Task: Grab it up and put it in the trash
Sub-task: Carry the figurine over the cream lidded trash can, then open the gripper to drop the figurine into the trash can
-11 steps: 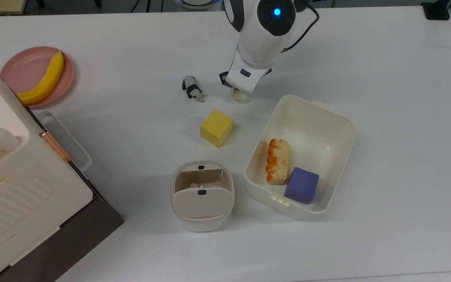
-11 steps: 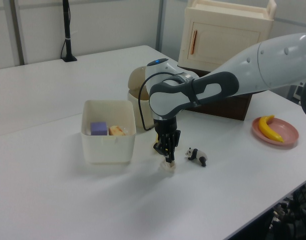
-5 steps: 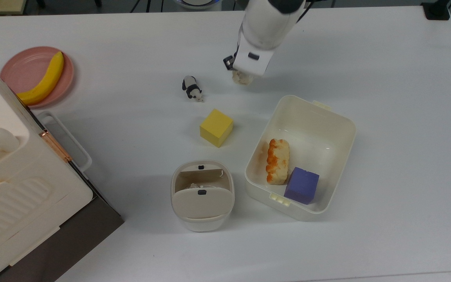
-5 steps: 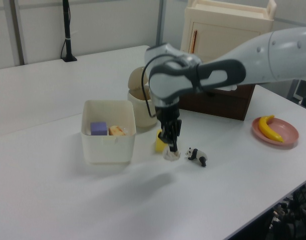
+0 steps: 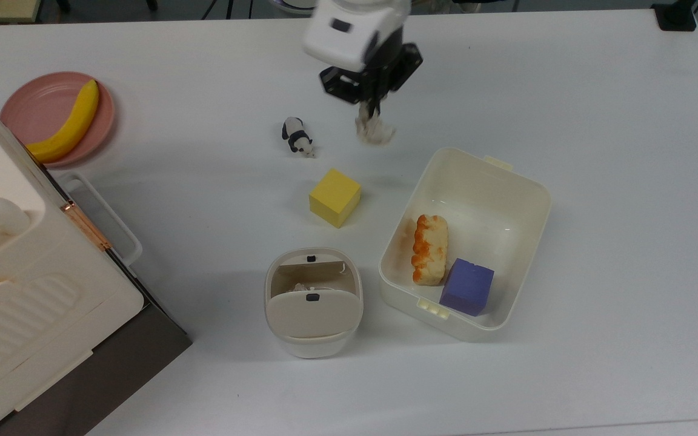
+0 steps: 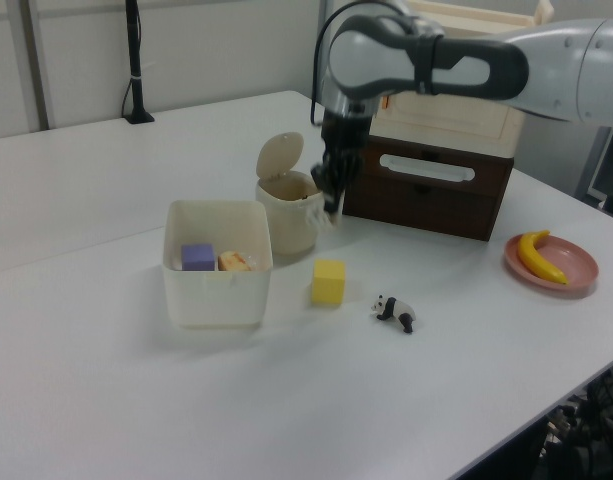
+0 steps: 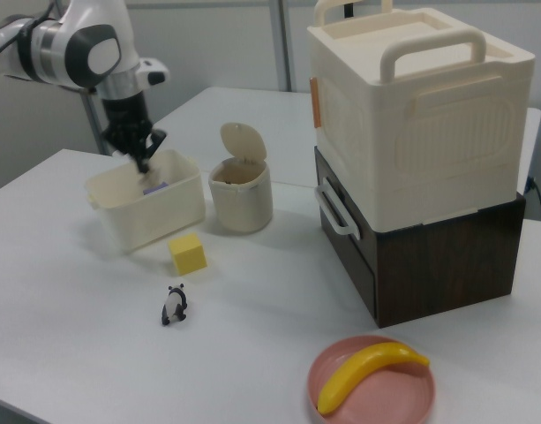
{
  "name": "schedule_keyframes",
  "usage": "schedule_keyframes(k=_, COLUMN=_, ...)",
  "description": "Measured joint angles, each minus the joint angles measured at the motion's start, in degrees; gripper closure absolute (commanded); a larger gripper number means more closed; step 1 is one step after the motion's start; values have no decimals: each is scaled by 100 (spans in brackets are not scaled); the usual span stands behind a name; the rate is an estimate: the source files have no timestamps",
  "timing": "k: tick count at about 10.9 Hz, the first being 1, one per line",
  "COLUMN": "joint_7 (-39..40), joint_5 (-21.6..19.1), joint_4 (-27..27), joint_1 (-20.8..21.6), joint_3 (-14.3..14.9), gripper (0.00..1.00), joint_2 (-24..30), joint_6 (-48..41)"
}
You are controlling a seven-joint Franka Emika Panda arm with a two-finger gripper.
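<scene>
A: Task thing? Small crumpled off-white paper wad (image 5: pixel 375 130), ragged edges, hanging under the black two-finger end effector (image 5: pixel 371 109), fingers pinched shut on its top. It's off the white bench (image 5: pixel 597 151), up in the air.

B: Where, exactly?

A: In the top view it sits between the black-and-white panda figurine (image 5: pixel 297 137) and the far corner of the cream rectangular tub (image 5: pixel 528 188), above the yellow cube (image 5: pixel 334 197). The small cream desktop bin with swing flap lid (image 5: pixel 313 301) is well apart, near the bottom.

B: Other views add anything?

A: The left view has the wad (image 6: pixel 325 214) overlapping the bin (image 6: pixel 289 205), whose lid stands tipped up. The right view has the end effector (image 7: pixel 143 157) over the tub (image 7: pixel 146 208); wad is blurred there. The top view shows the tub's contents most clearly: an orange-topped bread piece (image 5: pixel 429 249) and a purple cube (image 5: pixel 467 286).
</scene>
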State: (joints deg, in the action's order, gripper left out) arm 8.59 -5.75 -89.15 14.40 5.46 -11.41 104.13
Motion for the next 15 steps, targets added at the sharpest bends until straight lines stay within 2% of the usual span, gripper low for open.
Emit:
schedule_keyframes(k=2, joint_7=-541, joint_5=-24, joint_4=20, joint_1=-121, joint_3=48, gripper=100, joint_2=-151, joint_6=1278)
schedule_keyframes(k=6, joint_7=-881, joint_5=-23, joint_4=26, joint_1=-164, joint_3=189, gripper=100, joint_2=-729, joint_6=2915)
schedule_keyframes(k=7, joint_7=-1032, joint_5=10, joint_4=27, joint_1=-166, joint_3=236, gripper=88, joint_2=-873, joint_6=3287)
schedule_keyframes(k=8, joint_7=-1194, joint_5=97, joint_4=27, joint_1=-168, joint_3=287, gripper=51, joint_2=-1021, joint_6=3608)
schedule_keyframes(k=9, joint_7=-1310, joint_5=190, joint_4=28, joint_1=-176, joint_3=310, gripper=1, joint_2=-1136, joint_6=3797)
schedule_keyframes(k=14, joint_7=-1558, joint_5=256, joint_4=119, joint_1=-214, joint_3=402, gripper=0, joint_2=-1231, joint_6=3962)
schedule_keyframes(k=15, joint_7=-1618, joint_5=256, joint_4=119, joint_1=-213, joint_3=402, gripper=0, joint_2=-1179, joint_6=3770)
